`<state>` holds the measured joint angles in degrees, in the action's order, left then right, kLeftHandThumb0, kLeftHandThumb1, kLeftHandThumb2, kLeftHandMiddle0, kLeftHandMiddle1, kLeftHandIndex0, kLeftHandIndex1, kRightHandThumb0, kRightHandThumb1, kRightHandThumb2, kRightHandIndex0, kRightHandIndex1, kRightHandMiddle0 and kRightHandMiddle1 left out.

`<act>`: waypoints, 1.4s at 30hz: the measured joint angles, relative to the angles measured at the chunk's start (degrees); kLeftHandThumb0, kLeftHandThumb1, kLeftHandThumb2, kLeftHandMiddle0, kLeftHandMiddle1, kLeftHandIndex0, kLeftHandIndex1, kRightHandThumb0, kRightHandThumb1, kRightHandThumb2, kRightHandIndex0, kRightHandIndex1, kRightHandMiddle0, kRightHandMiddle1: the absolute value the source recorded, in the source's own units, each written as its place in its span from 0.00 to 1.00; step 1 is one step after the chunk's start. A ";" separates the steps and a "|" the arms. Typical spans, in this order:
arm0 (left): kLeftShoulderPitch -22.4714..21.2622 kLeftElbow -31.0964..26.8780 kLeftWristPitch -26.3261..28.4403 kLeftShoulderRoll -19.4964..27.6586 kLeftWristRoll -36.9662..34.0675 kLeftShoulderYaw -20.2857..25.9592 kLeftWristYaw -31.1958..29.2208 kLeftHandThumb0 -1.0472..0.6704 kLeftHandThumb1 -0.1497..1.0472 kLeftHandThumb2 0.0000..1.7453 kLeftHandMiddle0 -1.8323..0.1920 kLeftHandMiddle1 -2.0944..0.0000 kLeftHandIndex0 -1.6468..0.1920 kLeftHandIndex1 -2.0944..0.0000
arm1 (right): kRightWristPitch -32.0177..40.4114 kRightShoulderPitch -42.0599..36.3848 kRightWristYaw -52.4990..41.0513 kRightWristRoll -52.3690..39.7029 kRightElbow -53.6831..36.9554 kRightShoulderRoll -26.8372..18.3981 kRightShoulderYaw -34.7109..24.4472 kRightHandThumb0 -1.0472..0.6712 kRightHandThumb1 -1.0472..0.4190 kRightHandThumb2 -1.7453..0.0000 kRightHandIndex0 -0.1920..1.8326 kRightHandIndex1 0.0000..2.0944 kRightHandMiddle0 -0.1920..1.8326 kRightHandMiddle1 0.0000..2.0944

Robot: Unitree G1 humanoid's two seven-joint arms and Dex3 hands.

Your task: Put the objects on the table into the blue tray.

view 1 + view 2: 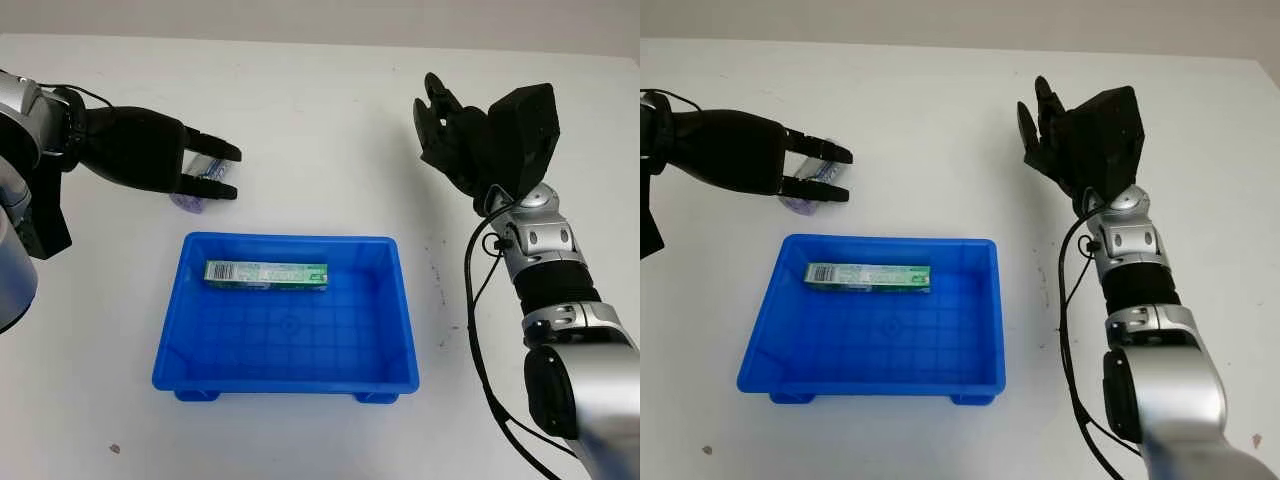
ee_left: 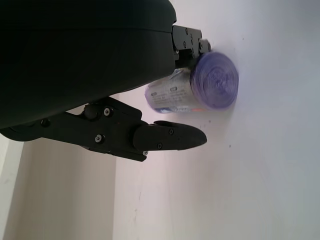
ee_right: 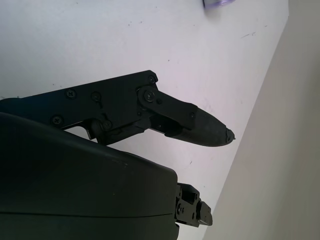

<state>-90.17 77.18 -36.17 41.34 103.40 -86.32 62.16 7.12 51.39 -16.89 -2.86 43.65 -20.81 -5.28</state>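
We see white desk filling scene, surface faintly scuffed, few dark specks. Beyond far edge, pale grey wall strip. Even, soft light.

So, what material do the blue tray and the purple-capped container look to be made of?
The blue tray looks like moulded plastic: glossy, with a ribbed grid floor. The purple-capped container, between the left hand's fingers, seems plastic too, with a printed label; its exact material stays uncertain.
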 measured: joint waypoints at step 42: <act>0.16 -1.26 -0.85 -0.58 -27.14 22.37 -29.62 0.53 0.91 0.03 0.69 0.50 0.72 0.36 | 2.43 -2.21 -1.33 -0.61 -2.83 0.02 -0.56 0.29 0.00 0.58 0.00 0.00 0.00 0.00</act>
<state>-90.01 75.93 -37.02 40.76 76.26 -63.94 32.54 9.54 49.18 -18.22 -3.47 40.82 -20.79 -5.84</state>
